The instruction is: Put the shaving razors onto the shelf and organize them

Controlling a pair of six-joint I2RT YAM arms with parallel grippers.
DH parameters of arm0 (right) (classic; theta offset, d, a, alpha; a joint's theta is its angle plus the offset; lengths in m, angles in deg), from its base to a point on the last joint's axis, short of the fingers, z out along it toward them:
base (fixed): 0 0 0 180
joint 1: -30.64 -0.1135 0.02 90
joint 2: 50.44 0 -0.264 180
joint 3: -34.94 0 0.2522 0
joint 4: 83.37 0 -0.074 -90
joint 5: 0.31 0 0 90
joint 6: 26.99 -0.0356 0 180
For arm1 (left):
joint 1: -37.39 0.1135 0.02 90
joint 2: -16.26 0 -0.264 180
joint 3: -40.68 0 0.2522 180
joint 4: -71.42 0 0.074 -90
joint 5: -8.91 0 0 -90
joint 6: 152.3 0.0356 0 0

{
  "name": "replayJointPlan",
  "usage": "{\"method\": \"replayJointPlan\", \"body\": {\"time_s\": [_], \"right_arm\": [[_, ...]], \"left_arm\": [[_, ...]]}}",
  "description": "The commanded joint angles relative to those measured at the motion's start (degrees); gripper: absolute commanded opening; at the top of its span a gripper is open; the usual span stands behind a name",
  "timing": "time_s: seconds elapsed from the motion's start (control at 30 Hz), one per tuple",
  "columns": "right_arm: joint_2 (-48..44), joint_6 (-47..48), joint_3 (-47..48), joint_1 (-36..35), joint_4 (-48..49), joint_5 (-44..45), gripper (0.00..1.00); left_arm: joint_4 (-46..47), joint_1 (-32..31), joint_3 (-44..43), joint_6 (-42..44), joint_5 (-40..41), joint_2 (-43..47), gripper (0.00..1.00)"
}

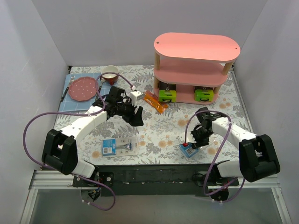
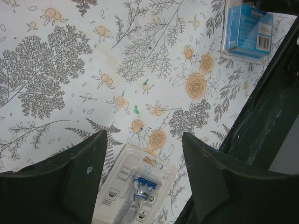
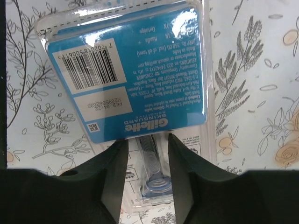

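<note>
Razors: clear pack [image 1: 119,147] flat on table [image 1: 163,130], 6 o'clock from left gripper [image 1: 136,116]; two green-ended boxes [image 1: 167,95] on shelf [image 1: 196,46] bottom tier.
Left: jaws wide apart, empty, above table.
Right gripper [image 1: 192,141]: jaws straddle second clear pack [image 1: 188,151], 6 o'clock of shelf; can't tell if gripping.

The blister pack [image 3: 126,70] was clear glossy plastic over a printed blue card. The tabletop [image 2: 70,70] wore a matt floral-print cover. The shelf [image 1: 196,46] had smooth pink boards, pale wooden posts.
</note>
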Motion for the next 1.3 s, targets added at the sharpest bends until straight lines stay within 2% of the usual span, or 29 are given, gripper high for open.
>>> {"method": "replayJointPlan", "body": {"time_s": [0.0, 0.03, 0.07, 0.13, 0.17, 0.23, 0.27, 0.3, 0.37, 0.4, 0.47, 0.5, 0.57, 0.6, 0.67, 0.77, 0.9, 1.03, 1.27], "right_arm": [[2.15, -2.95, -1.15, -5.40, 2.05, -1.22, 0.35], [2.76, -4.88, -0.27, -6.19, 2.05, -1.74, 0.33], [4.16, -10.64, 1.04, -6.90, 1.96, -3.66, 0.31], [5.48, -18.04, 7.53, -6.82, 2.22, -6.04, 0.27], [6.80, -26.09, 10.34, -6.81, 3.09, -7.62, 0.26], [8.90, -35.18, 18.34, -6.90, 3.89, -8.86, 0.16], [9.44, -44.27, 20.80, -6.82, 4.50, -9.30, 0.14], [10.14, -48.45, 25.96, -6.90, 4.77, -9.66, 0.12], [11.99, -56.62, 30.21, -6.81, 5.12, -11.94, 0.08], [12.52, -64.58, 32.06, -6.81, 6.17, -12.55, 0.01], [12.26, -73.06, 33.75, -6.82, 9.24, -14.05, 0.01], [11.91, -81.02, 33.84, -6.90, 12.30, -14.23, 0.01], [11.56, -88.18, 33.93, -6.73, 14.78, -15.45, 0.01], [11.47, -95.53, 33.75, -6.64, 16.96, -16.76, 0.01], [11.55, -100.32, 34.36, -7.25, 18.47, -16.26, 0.01], [11.99, -108.15, 36.64, -8.31, 19.36, -8.63, 0.01], [14.54, -117.46, 39.37, -8.40, 17.96, 0.78, 0.01], [15.68, -124.24, 40.69, -8.57, 16.47, 5.45, 0.01], [15.69, -130.75, 39.55, -8.31, 15.23, 4.85, 0.01]], "left_arm": [[2.37, 0.40, 1.80, -3.14, -0.06, 2.93, 0.64], [3.24, 0.57, 2.68, -4.11, 0.64, 3.37, 0.64], [3.78, 0.66, 3.38, -6.99, 1.52, 3.81, 0.64], [5.18, 1.19, 5.05, -9.73, 4.76, 5.74, 0.64], [5.71, 1.54, 5.58, -12.36, 5.56, 6.53, 0.64], [6.85, 2.59, 5.94, -14.13, 6.44, 9.07, 0.64], [7.20, 3.03, 5.76, -15.27, 6.71, 9.96, 0.64], [7.38, 3.12, 5.41, -15.89, 7.06, 10.58, 0.65], [8.17, 3.48, 4.36, -16.77, 7.50, 12.34, 0.65], [8.26, 3.48, 3.92, -17.65, 7.41, 12.69, 0.65], [8.70, 3.48, 3.22, -18.79, 4.27, 13.66, 0.65], [9.05, 3.48, 2.95, -19.84, 2.86, 14.01, 0.65], [9.67, 3.48, 3.21, -21.17, -2.22, 14.54, 0.65], [10.71, 3.56, 3.65, -22.91, -3.82, 14.63, 0.65], [12.21, 3.48, 5.31, -25.03, -7.68, 14.54, 0.65], [15.90, 3.48, 5.94, -30.74, -10.94, 12.44, 0.65], [20.38, 2.34, 5.50, -34.62, -10.87, 8.58, 0.68], [22.24, -1.09, 4.19, -36.20, -10.96, 5.05, 0.67], [23.47, -6.54, 1.90, -36.46, -10.08, -0.22, 0.66]]}}
